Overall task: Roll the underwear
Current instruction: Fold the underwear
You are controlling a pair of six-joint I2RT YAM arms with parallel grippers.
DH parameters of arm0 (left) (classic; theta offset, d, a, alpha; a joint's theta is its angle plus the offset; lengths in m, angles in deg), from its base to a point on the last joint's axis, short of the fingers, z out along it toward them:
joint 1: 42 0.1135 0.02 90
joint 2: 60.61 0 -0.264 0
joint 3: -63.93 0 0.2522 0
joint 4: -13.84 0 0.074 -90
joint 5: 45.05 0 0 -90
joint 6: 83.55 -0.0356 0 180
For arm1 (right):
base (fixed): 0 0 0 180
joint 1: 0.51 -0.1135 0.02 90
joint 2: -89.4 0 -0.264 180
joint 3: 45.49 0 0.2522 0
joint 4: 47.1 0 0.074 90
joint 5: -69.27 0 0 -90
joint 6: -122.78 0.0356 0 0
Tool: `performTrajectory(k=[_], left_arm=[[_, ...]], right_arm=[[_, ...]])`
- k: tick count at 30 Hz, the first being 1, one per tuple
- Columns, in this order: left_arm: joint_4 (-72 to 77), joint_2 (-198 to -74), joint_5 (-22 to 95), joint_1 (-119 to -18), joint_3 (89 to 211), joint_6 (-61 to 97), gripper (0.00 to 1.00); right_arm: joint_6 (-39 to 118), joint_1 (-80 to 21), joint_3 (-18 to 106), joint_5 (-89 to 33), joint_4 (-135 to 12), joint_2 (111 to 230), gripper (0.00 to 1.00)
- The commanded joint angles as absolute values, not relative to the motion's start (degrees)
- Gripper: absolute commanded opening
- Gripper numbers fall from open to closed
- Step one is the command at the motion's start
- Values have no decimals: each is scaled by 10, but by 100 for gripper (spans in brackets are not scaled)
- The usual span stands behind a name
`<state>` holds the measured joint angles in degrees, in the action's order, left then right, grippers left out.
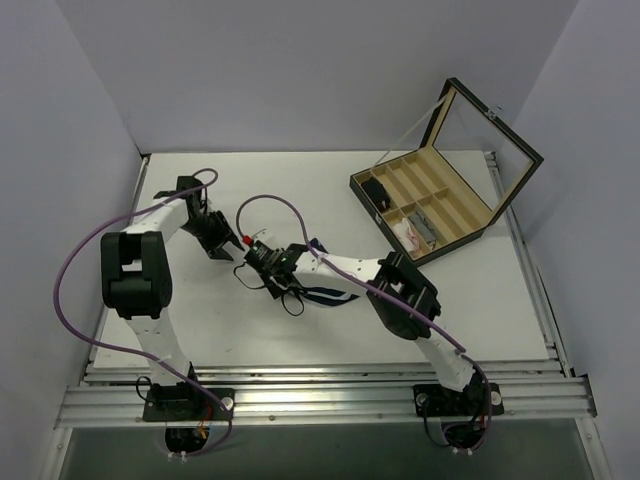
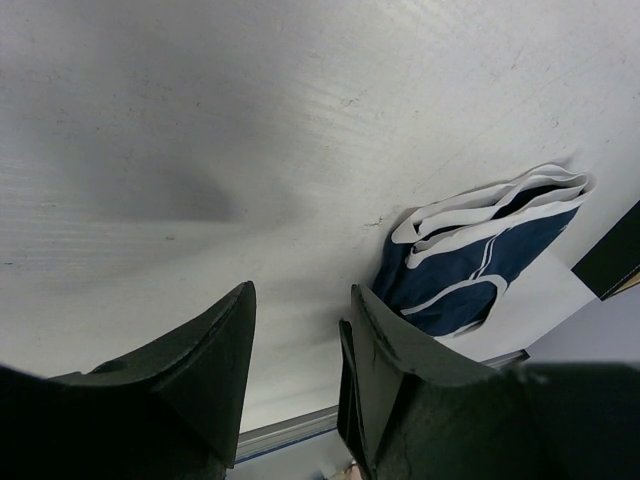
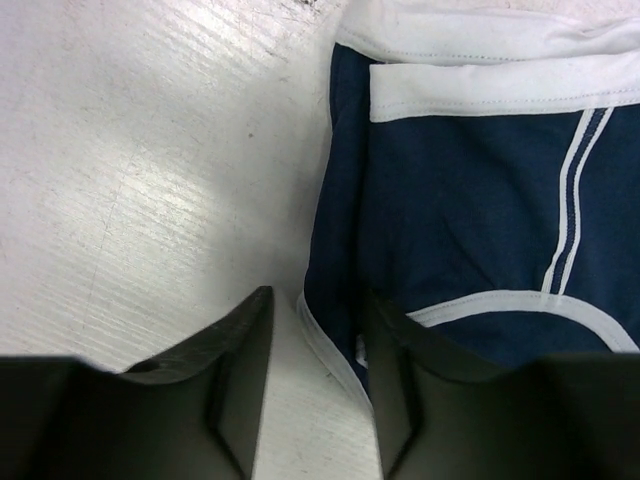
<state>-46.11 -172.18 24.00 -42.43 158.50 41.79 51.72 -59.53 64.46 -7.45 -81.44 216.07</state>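
The underwear (image 3: 470,220) is dark navy with white trim and lies folded flat on the white table. In the top view only a striped strip of the underwear (image 1: 325,296) shows beneath my right forearm. My right gripper (image 3: 318,295) points down at its near left edge. The jaws are open: the white hem lies in the gap, the right finger (image 3: 410,360) rests over the fabric, and the left finger stands on bare table. My left gripper (image 2: 300,295) hovers open over bare table, empty, to the left of the underwear (image 2: 470,260). From above it is my left gripper (image 1: 220,248).
An open wooden divided box (image 1: 445,190) with a raised glass lid stands at the back right. It holds a small black item (image 1: 375,190) and a white-and-pink bundle (image 1: 415,232). Metal rails (image 1: 320,385) run along the near table edge. Purple cables loop over both arms.
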Motion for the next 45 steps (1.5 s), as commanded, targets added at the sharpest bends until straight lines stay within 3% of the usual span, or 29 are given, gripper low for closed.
performTrajectory(k=[1,5,15,27,38,45], left_arm=[[-464,-1721,233,-419,1593,406,51],[-468,-1718,227,-402,1607,400,51],[-441,-1680,211,-404,1579,410,51],[-432,-1698,192,-464,1586,420,51],[-441,-1714,206,-498,1634,439,51],[-435,-1729,208,-520,1650,449,51]], right_arm=[[520,-598,634,-67,-843,2175,32],[530,-598,628,-100,-842,2152,0],[526,-583,621,-233,-858,2074,0],[492,-474,628,-330,-865,2068,0],[491,-418,598,-351,-839,2041,0],[517,-395,503,-354,-771,1970,0]])
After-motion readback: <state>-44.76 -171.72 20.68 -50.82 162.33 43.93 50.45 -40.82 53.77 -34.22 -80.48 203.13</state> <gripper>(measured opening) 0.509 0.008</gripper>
